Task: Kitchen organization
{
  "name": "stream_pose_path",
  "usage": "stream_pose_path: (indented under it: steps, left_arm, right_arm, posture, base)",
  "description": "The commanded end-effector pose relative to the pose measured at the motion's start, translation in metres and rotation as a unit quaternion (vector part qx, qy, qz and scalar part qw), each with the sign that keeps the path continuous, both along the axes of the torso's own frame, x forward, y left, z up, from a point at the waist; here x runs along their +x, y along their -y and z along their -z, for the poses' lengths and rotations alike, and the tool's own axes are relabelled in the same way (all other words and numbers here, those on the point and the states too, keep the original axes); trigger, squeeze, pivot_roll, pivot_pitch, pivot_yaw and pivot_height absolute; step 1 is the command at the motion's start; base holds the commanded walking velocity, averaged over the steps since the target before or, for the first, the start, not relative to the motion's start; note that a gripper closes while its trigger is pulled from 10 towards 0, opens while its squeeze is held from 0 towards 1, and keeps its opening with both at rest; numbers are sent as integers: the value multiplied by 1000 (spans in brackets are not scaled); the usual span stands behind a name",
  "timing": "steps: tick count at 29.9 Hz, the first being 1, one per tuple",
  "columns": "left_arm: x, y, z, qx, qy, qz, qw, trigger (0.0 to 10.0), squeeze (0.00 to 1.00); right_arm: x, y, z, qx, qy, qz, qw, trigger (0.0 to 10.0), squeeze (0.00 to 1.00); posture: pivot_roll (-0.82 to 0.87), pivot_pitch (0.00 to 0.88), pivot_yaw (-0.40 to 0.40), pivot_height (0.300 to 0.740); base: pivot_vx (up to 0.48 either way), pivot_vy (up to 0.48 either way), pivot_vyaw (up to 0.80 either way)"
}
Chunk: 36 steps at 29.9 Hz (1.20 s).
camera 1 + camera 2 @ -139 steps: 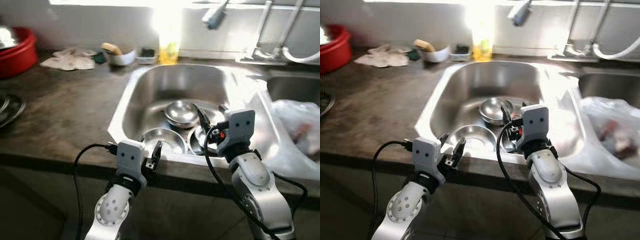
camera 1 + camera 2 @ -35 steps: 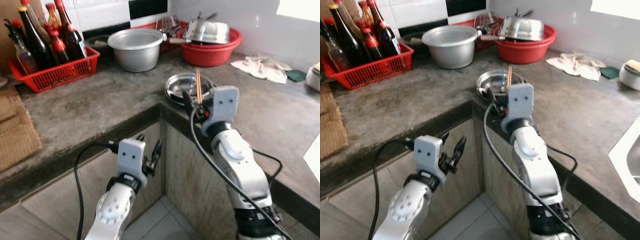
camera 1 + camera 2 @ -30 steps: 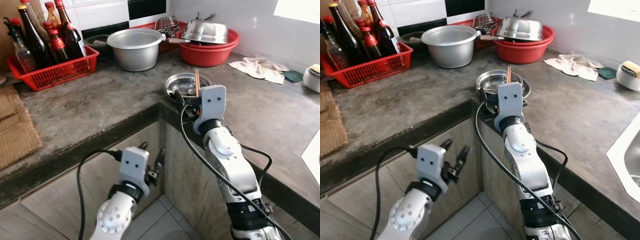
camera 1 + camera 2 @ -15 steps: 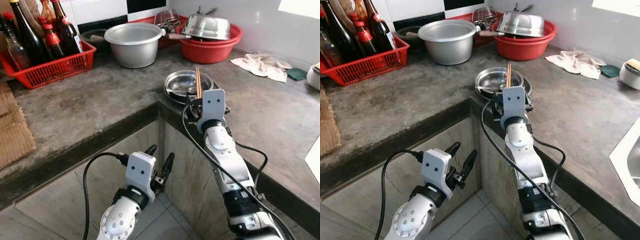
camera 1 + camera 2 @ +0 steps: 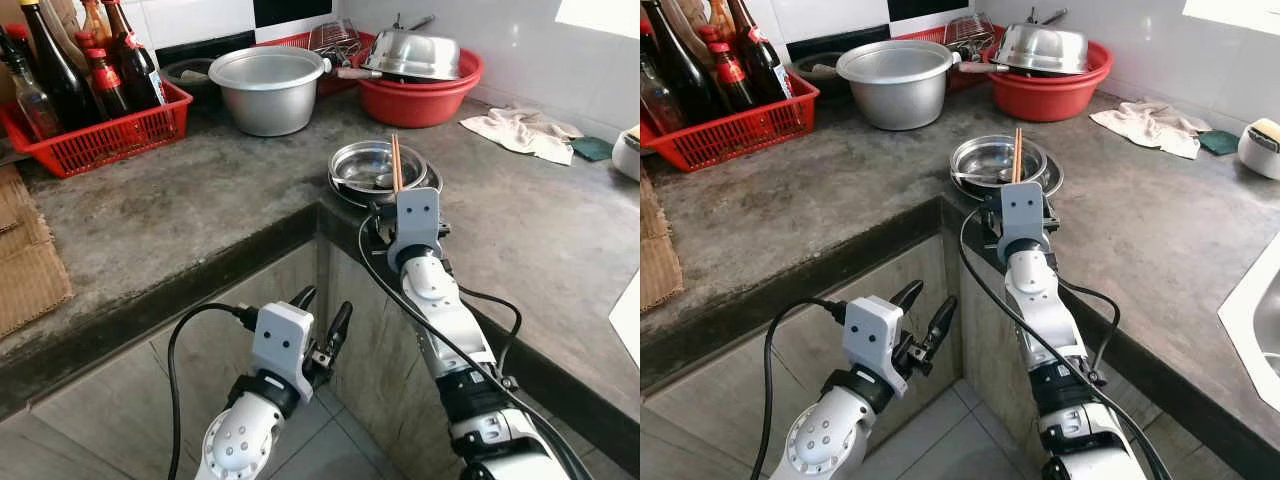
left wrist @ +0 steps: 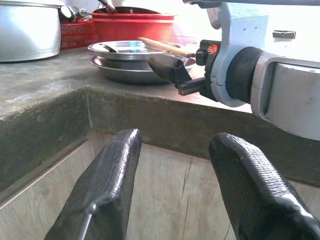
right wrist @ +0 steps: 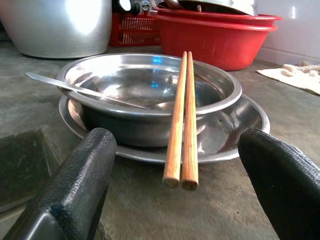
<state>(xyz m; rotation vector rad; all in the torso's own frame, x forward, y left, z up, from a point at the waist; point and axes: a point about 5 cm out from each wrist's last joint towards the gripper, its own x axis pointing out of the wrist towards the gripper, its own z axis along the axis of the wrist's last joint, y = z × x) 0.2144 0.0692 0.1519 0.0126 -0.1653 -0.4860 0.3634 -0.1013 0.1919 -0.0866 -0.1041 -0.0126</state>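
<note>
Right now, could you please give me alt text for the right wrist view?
A pair of wooden chopsticks rests across a steel bowl holding a spoon, between the open right claw fingers; a red basin stands behind.

The red basin (image 7: 220,40) hides its contents; bottles (image 5: 60,60) are cropped.

You see the right end effector (image 5: 1012,196) at the corner of the grey worktop (image 5: 830,190), just short of a steel bowl (image 5: 985,160) with chopsticks (image 5: 1017,155) laid across it; the left end effector (image 5: 925,320), fingers apart, hangs below the worktop edge.
</note>
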Motion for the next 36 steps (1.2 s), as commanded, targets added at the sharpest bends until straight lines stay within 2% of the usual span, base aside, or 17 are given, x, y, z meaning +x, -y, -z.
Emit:
stream_pose_path:
  steps: [1,7,8,9,10,11,13,14,15,16,17,30,31,36]
  left_arm:
    - [-1,2,-6,-5,13,6,1000,10000,0]
    - [-1,2,-6,-5,13,4,1000,10000,0]
    - [-1,2,-6,-4,13,4,1000,10000,0]
    - [-1,2,-6,-5,13,4,1000,10000,0]
    - [-1,2,-6,-5,13,4,1000,10000,0]
    - [-1,2,-6,-5,14,3,1000,10000,0]
    - [0,2,-6,-5,14,2,1000,10000,0]
    - [0,1,-6,-4,14,0,1000,10000,0]
    - [0,1,-6,-3,14,-1,1000,10000,0]
    - [0,1,-6,-3,14,-1,1000,10000,0]
    - [0,1,-6,-3,14,-1,1000,10000,0]
    - [1,1,-7,-2,15,-4,1000,10000,0]
    - [1,1,-7,-3,17,-3,1000,10000,0]
    - [1,2,-10,-7,22,0,1000,10000,0]
  right_arm:
    - [3,0,-6,5,9,2,1000,10000,0]
    - [6,1,-10,5,15,3,1000,10000,0]
    - [7,1,-10,5,14,4,1000,9255,0]
    - [8,2,-10,5,14,5,1000,588,0]
    - [8,2,-10,5,14,5,1000,588,0]
    - [8,2,-9,6,14,6,1000,0,0]
    - [8,2,-9,5,13,5,1000,0,0]
    - [8,2,-9,4,12,4,1000,3412,0]
    - [8,1,-8,3,12,3,1000,3412,0]
    - [8,1,-8,3,12,3,1000,8706,0]
    - [8,1,-8,3,11,2,1000,10000,0]
    - [8,0,-9,6,11,1,1000,10000,0]
    - [8,1,-10,6,12,0,1000,0,0]
    - [9,1,-11,9,13,1,1000,0,0]
  posture:
    - [109,98,-50,740]
    - [107,100,-48,740]
    - [107,100,-48,740]
    - [106,99,-51,740]
    - [106,99,-51,740]
    - [106,99,-51,740]
    - [106,102,-51,740]
    - [106,102,-51,740]
    - [106,102,-51,740]
    - [105,103,-51,740]
    - [105,103,-51,740]
    - [104,106,-51,740]
    - [104,106,-51,740]
    - [103,106,-47,740]
  base:
    - [0,0,0]
    - [0,0,0]
    - [0,0,0]
    - [0,0,0]
    - [0,0,0]
    - [0,0,0]
    - [0,0,0]
    - [0,0,0]
    - [0,0,0]
    - [0,0,0]
    - [0,0,0]
    - [0,0,0]
    - [0,0,0]
    - [0,0,0]
